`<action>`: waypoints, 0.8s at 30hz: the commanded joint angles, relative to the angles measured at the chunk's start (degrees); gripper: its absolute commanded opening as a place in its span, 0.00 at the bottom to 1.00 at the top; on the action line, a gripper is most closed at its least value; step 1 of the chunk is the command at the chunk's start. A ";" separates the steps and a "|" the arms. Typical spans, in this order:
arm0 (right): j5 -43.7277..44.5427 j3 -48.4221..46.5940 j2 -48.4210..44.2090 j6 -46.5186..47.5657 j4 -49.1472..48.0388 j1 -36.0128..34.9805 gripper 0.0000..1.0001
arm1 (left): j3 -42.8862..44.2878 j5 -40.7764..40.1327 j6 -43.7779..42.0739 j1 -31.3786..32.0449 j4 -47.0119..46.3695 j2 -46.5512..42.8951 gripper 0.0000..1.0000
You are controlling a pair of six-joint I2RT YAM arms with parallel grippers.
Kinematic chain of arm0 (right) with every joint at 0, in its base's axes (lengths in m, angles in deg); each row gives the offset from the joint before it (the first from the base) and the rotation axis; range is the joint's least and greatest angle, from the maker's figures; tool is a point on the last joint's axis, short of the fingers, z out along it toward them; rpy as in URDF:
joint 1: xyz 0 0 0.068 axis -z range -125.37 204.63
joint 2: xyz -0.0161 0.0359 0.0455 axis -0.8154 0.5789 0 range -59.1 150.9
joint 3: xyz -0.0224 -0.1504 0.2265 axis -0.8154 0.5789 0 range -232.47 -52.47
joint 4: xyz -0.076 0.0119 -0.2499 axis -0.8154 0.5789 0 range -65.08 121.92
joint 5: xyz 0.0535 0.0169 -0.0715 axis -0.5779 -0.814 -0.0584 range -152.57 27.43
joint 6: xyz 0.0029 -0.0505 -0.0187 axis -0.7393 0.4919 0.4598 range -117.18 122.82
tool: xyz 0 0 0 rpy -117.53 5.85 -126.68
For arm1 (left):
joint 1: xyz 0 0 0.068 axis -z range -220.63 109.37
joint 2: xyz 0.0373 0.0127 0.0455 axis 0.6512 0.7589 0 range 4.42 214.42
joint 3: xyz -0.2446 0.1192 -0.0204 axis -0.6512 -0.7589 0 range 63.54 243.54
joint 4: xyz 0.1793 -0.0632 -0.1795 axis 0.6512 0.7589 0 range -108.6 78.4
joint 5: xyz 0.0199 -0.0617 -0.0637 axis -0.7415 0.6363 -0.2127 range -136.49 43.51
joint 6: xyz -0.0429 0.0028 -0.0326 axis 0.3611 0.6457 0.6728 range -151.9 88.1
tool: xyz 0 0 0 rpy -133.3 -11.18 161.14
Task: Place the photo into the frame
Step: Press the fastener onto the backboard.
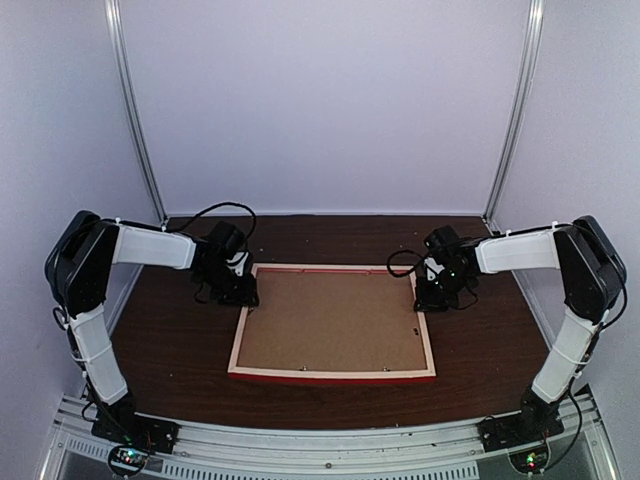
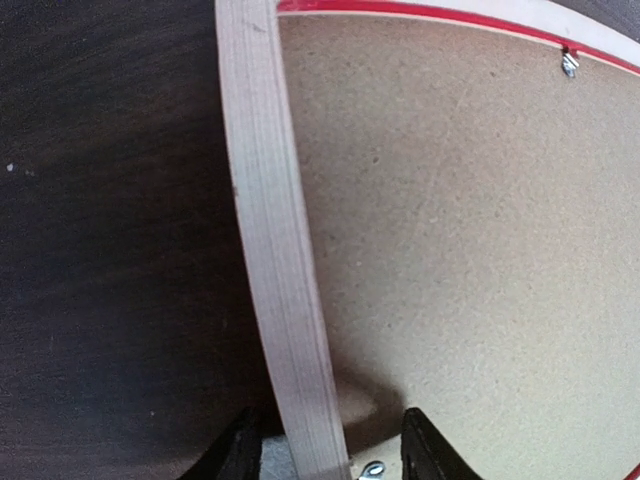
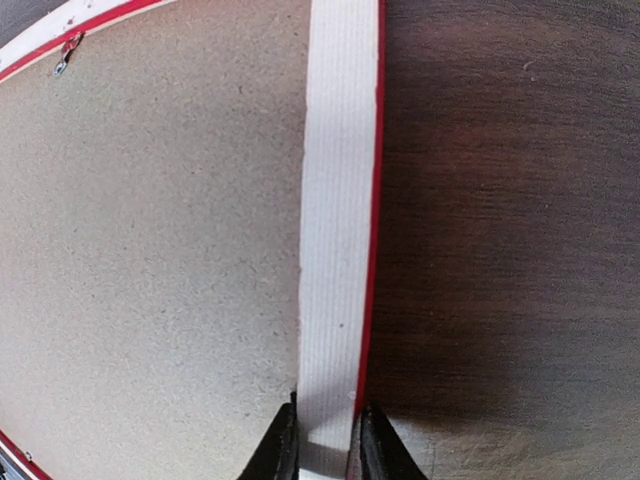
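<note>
Currently the frame lies back-up on the surface, photo unseen; right claw pinches its 2 o'clock corner, left claw straddles the 10 o'clock corner, spread. A one-sided lift could twist it.

Twin arms are showing off white shells and black joints.

The left arm and the right arm are each wearing smooth white casings over their long links, with bulky black housings bulging at the joints. Thin black cables are looping loose near the wrists. The left gripper and the right gripper are showing dark, tapering fingers, and tiny green and red lights are glowing by the black bases.
</note>
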 commanded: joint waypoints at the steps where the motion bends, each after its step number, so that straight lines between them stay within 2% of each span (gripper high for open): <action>1: -0.89 2.68 1.08 0.51 2.38 -0.33 0.23 | 1.61 -2.29 -1.80 -0.48 0.41 1.24 0.45; 7: -2.13 2.62 0.66 0.64 2.13 -0.45 0.28 | 1.62 -3.92 -1.55 -0.48 -0.13 1.95 0.33; 11: -2.73 2.67 0.02 0.64 2.04 -0.73 0.37 | 1.40 -4.56 -0.22 -0.35 -0.29 2.03 0.28; 24: -2.39 4.37 -4.49 0.47 2.91 -3.11 0.50 | 1.21 -7.18 2.03 1.17 -0.56 2.02 0.21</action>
